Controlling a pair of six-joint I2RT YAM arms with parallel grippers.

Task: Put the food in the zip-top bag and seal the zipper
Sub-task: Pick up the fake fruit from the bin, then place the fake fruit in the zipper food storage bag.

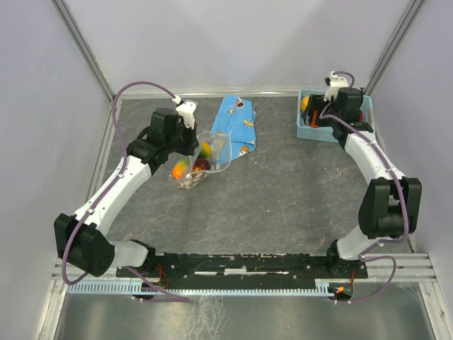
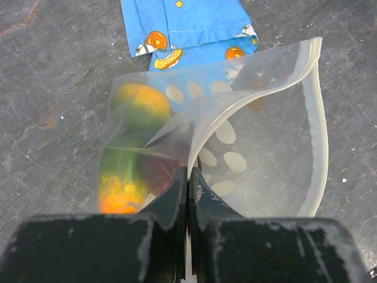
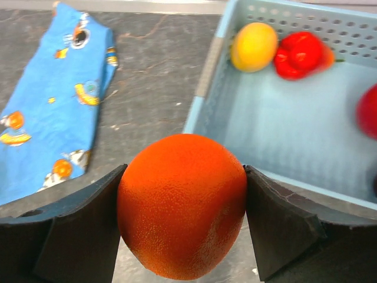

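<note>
The clear polka-dot zip-top bag (image 2: 259, 147) hangs open from my left gripper, also seen in the top view (image 1: 205, 157). Its whitish zipper (image 2: 321, 124) curves round the mouth. Inside are a yellow-green fruit (image 2: 140, 106), a green-orange fruit (image 2: 121, 183) and a dark red one (image 2: 162, 171). My left gripper (image 2: 188, 177) is shut on the bag's near mouth edge. My right gripper (image 3: 184, 203) is shut on an orange fruit (image 3: 182, 203), held above the table beside the basket's left edge.
The light-blue mesh basket (image 3: 283, 135) at the back right holds a yellow fruit (image 3: 253, 46) and red fruits (image 3: 300, 54). A flat blue wrapper with orange prints (image 1: 235, 127) lies behind the bag, also in the right wrist view (image 3: 53, 100).
</note>
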